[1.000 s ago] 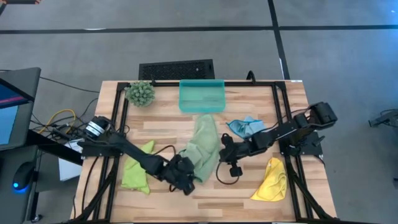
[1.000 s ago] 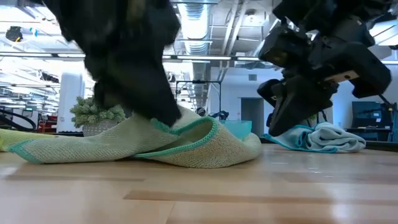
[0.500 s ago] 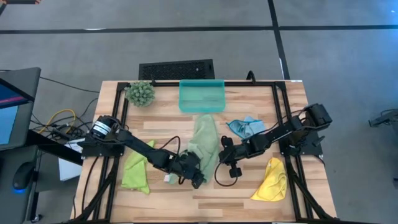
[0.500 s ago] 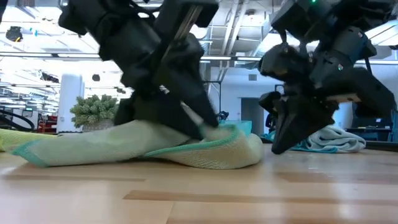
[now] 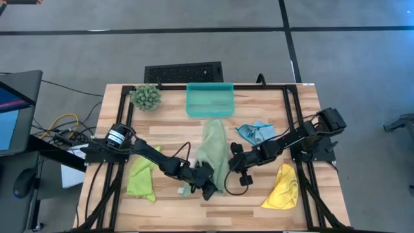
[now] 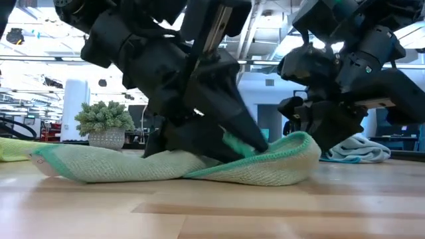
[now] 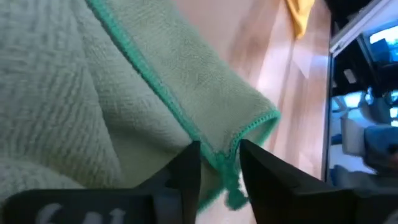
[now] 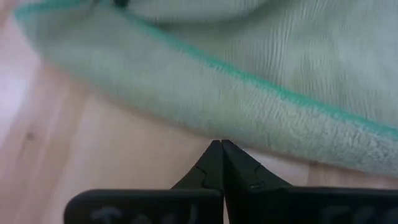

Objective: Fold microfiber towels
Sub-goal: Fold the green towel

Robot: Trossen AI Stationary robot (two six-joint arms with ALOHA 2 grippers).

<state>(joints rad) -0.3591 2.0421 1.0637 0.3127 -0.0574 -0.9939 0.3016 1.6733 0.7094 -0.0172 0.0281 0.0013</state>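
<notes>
Four towels lie on the wooden table: a lime towel at the left, a sage towel in the middle, a blue towel and a yellow towel at the right. The left gripper pinches the sage towel's teal-edged corner. The right gripper, fingers closed and empty, hovers just beside that towel's edge. A teal tray and plant ball stand at the far edge. Bare wood lies along the near edge.

High view looks straight down; low view sits level at the surface; wrist views press close on the sage towel.
</notes>
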